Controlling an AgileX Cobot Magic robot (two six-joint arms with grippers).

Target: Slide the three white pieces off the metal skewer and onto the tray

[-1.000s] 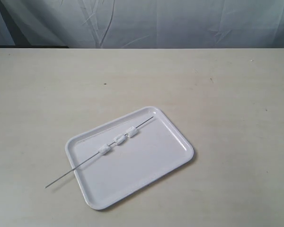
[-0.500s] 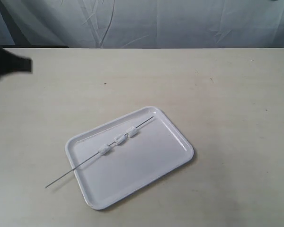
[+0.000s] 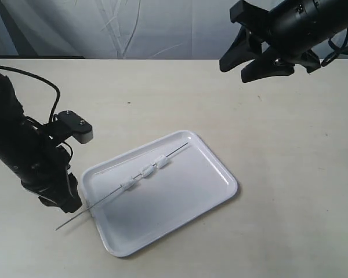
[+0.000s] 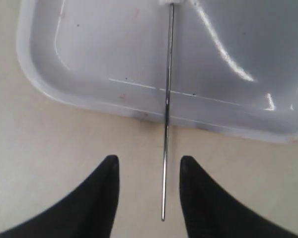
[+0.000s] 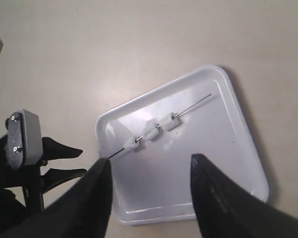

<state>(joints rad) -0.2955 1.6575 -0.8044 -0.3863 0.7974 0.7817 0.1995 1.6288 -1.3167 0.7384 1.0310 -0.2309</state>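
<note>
The white tray (image 3: 185, 202) lies at an angle on the table. Across it rests the metal skewer (image 3: 104, 198), its bare end sticking out over the tray's left rim onto the table. The three white pieces (image 3: 146, 171) are threaded in a row on the skewer's middle, over the tray. My left gripper (image 4: 149, 161) is open low at that bare end, and the skewer (image 4: 166, 124) lies between its fingers without touching them. My right gripper (image 5: 150, 161) hangs open high above the tray (image 5: 188, 188), looking down on the pieces (image 5: 151, 130); in the exterior view this gripper (image 3: 239, 68) sits upper right.
The beige table top (image 3: 290, 174) spreads all around the tray. A grey cloth backdrop (image 3: 162, 29) hangs behind the table's far edge. The left arm's black body (image 3: 17, 150) stands over the table left of the tray.
Both arms have come into view: the left came down to the skewer's bare end, the right entered at the upper right. Skewer, pieces and tray have not moved.
</note>
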